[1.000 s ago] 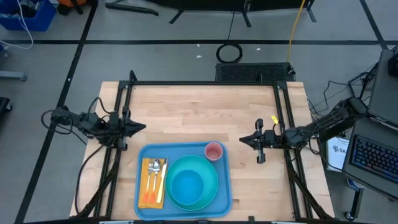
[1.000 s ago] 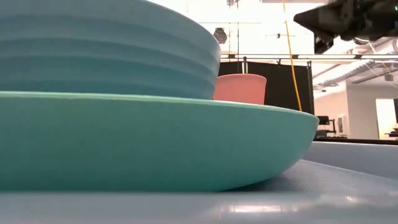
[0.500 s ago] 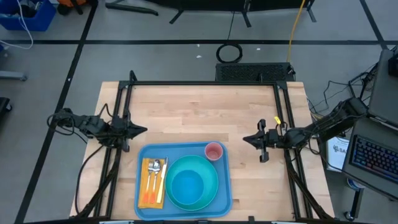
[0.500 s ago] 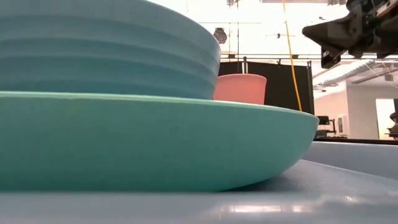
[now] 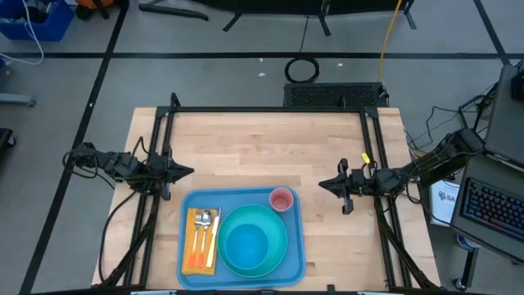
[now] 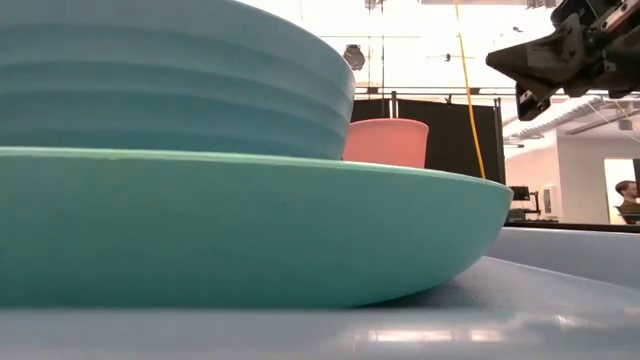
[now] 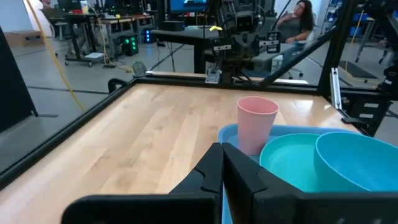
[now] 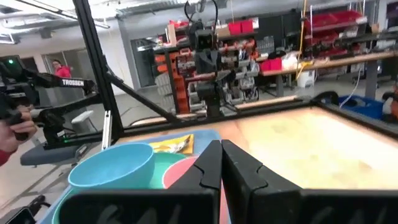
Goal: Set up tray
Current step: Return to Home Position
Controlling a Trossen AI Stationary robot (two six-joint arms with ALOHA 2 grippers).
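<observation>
Over the last second the right gripper [image 5: 322,184] has drawn back a little from the pink cup [image 5: 282,199] toward its own side of the table [image 5: 262,147], and in the last half second it has hardly moved. The left gripper [image 5: 187,171] has also settled, above the bare wood just beyond the tray's far left corner. Both pairs of fingers are pressed together with nothing between them.

The tray [image 5: 297,242] lies at the near edge of the table, between the two arms. It carries a teal plate [image 5: 274,221] with a blue bowl [image 5: 244,246] on it, the cup at the far right corner, and a yellow napkin [image 5: 191,246] on the left bearing the cutlery [image 5: 206,229]. The setting looks complete, so only the retreat seems to remain.

Nothing lies in either arm's way. A person [image 7: 301,15] sits in the room beyond.
</observation>
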